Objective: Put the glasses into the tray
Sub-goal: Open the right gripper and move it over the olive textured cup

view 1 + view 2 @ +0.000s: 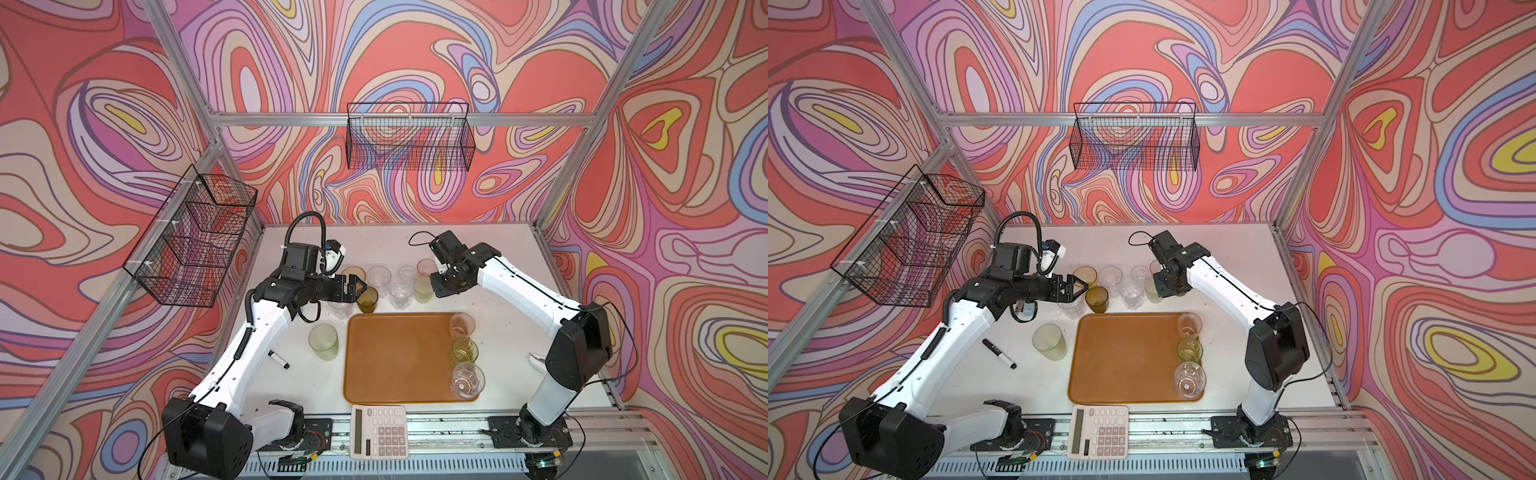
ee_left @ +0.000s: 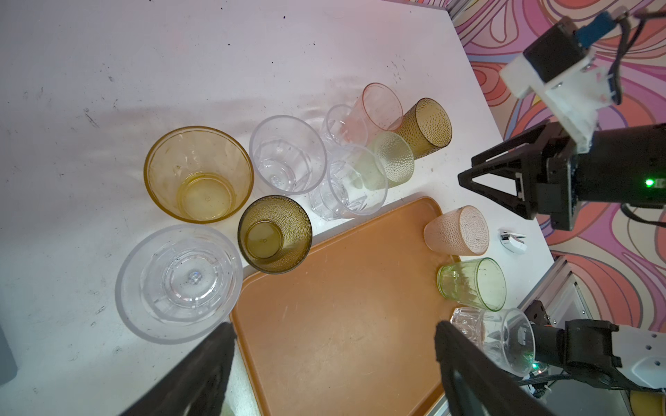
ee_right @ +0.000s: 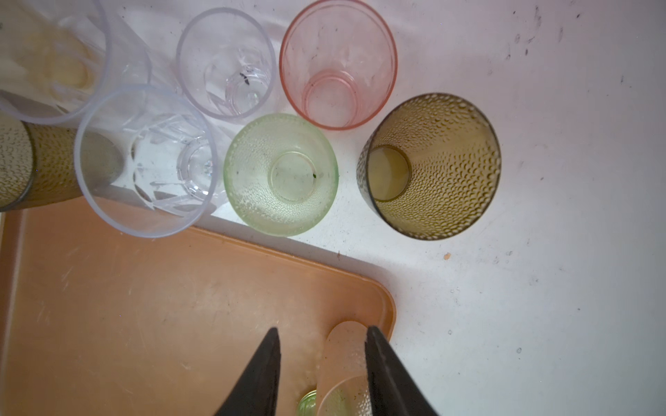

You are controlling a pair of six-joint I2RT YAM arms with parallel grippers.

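The orange-brown tray (image 1: pixel 399 374) lies at the front middle in both top views. At its right side stand three glasses: a pink textured one (image 1: pixel 461 325), a green one (image 1: pixel 463 351) and a clear one (image 1: pixel 467 380). Behind it stands a cluster of several glasses, among them amber (image 2: pixel 198 173), olive-brown (image 1: pixel 367 299), pale green (image 3: pixel 281 174) and pink (image 3: pixel 338 65). A big pale green glass (image 1: pixel 323 341) stands left of the tray. My left gripper (image 1: pixel 360 290) (image 2: pixel 334 326) hovers open and empty over the cluster's left. My right gripper (image 1: pixel 439 287) (image 3: pixel 322 329) hangs open and empty over its right end.
A pink calculator (image 1: pixel 379 432) lies at the front edge below the tray. A black marker (image 1: pixel 279 360) lies left of the big pale green glass, and a small white clip (image 1: pixel 536 359) right of the tray. Wire baskets hang on the back wall (image 1: pixel 409 141) and the left wall (image 1: pixel 195 237).
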